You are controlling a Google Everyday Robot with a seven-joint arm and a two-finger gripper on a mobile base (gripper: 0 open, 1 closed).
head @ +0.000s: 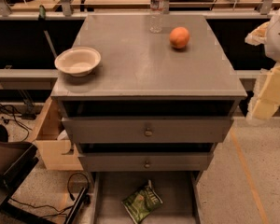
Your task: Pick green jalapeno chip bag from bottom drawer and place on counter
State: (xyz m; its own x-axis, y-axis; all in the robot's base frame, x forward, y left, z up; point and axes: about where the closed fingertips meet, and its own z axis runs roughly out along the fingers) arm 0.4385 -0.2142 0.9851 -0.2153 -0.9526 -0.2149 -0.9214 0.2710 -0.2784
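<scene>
At the right edge of the view, level with the counter's front corner and well apart from everything I must handle: my gripper [270, 80]; whether it is open or closed I cannot tell; it carries no bag, since the bag lies elsewhere.

Item 1: green jalapeno chip bag [142, 202]; lying flat and skewed on the floor of the bottom drawer [177, 192], towards its middle and front; nothing on top of it; not touched by me.

Item 2: bottom drawer; pulled out at the foot of the cabinet, floor exposed from above; access looks free.

Item 3: counter [140, 69]; grey top of the cabinet; bears a white bowl [78, 60] at the left front, an orange [179, 37] at the right rear, a clear water bottle [157, 8] at the rear edge; bare surface between them across the middle and front.

Item 4: two upper drawers, each with a round knob [148, 132]; each slightly out, overhanging the rear of the bottom drawer.

Status, as I judge it: drawer already open; reach, grasp, lift and placing not yet done; nearly the whole task remains. My descent must come from the front, clear of the overhanging drawers; the bare middle of the counter looks the safest place to set the bag down.
</scene>
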